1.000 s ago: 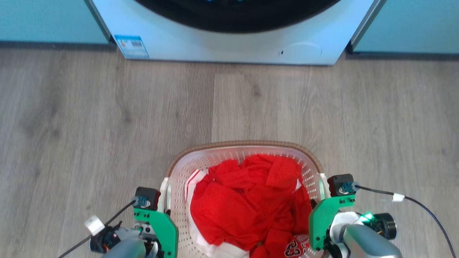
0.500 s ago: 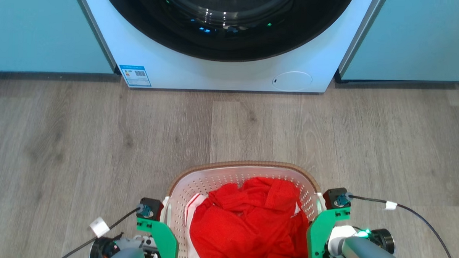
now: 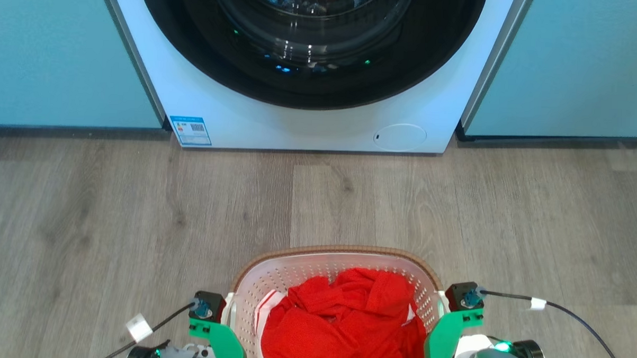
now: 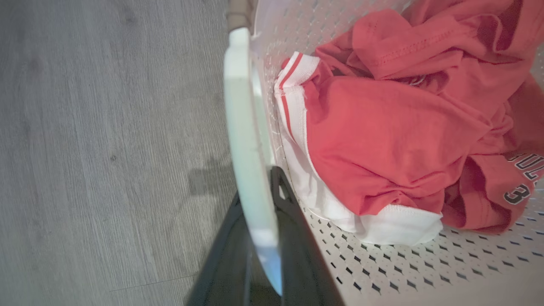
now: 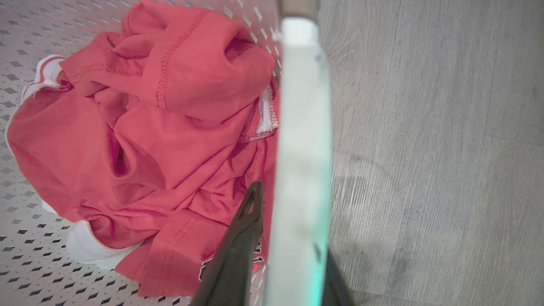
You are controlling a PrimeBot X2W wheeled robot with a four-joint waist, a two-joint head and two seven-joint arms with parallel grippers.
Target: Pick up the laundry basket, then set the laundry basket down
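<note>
Laundry basket (image 3: 337,250) is showing at the bottom centre of the head view, over the grey wood-look floor (image 3: 137,220) and well apart from the white front-loading washing machine (image 3: 310,125) facing it. Red sports clothes (image 3: 345,317) with white trim are lying crumpled inside, covering most of the perforated bottom. The left gripper (image 4: 255,191) is pinching the basket's left handle (image 4: 242,119), one dark finger pressing on each side of the pale bar. The right gripper (image 5: 293,221) is clamping the right handle (image 5: 304,119) likewise, one finger lying inside the basket beside the red cloth, the other peeking out on the floor side. Whether the basket's base is touching the floor cannot be told.
</note>
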